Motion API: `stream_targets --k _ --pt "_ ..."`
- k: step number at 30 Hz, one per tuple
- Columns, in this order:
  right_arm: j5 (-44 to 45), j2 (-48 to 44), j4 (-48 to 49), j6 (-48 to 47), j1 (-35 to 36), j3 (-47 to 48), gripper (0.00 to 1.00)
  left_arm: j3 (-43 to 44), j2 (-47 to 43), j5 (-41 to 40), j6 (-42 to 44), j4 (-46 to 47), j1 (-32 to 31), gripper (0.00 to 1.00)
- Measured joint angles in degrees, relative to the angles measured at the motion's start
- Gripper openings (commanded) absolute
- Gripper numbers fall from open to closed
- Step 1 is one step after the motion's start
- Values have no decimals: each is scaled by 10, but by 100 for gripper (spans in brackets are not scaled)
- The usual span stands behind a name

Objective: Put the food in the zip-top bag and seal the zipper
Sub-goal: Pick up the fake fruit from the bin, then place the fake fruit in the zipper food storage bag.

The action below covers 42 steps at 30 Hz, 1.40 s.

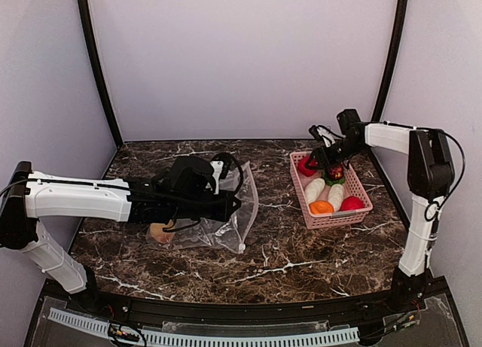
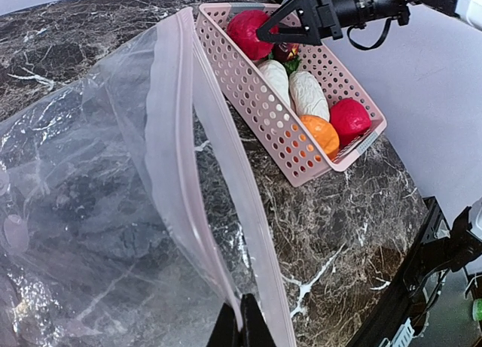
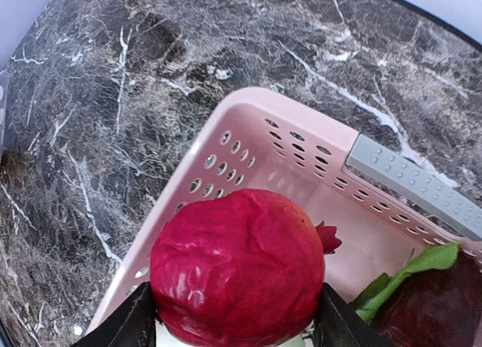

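The clear zip-top bag (image 1: pixel 226 215) lies left of centre, its mouth held open. My left gripper (image 2: pixel 241 324) is shut on the bag's pinkish zipper strip (image 2: pixel 169 136). A yellowish-tan food piece (image 1: pixel 160 232) sits inside the bag's left end. My right gripper (image 3: pixel 233 324) is shut on a red pomegranate (image 3: pixel 237 268), held just above the far left corner of the pink basket (image 3: pixel 248 140); the pomegranate also shows in the top view (image 1: pixel 306 166). In the basket lie two white oblong pieces (image 1: pixel 325 192), an orange one (image 1: pixel 321 207), a red one (image 1: pixel 351 204) and a dark maroon one (image 1: pixel 336 171).
The pink basket (image 1: pixel 361 183) stands at the right of the marble table, close to the right wall. Curved black frame posts (image 1: pixel 98 68) rise at the back corners. The table's front edge carries a black rail (image 1: pixel 226 305).
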Motion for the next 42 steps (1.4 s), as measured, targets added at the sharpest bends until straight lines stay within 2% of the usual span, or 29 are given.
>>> stream_targets --k 8,14,20,23,31,42 --pt "-36 -126 3 -1 0 -56 57 0 3 -6 -9 33 0 1" --pt "-155 -187 -32 -9 17 -82 58 0 29 -4 -42 80 0 1" --pt "-278 -231 -87 -26 82 -65 58 8 75 10 -71 121 0 1" --pt "-311 -237 -107 -40 112 -56 58 15 92 21 -85 137 0 1" --pt "-312 -239 -134 -56 170 -64 58 21 93 45 -100 183 -4 1" --pt "-244 -238 -129 -49 188 -76 58 21 55 38 -85 185 -28 1"
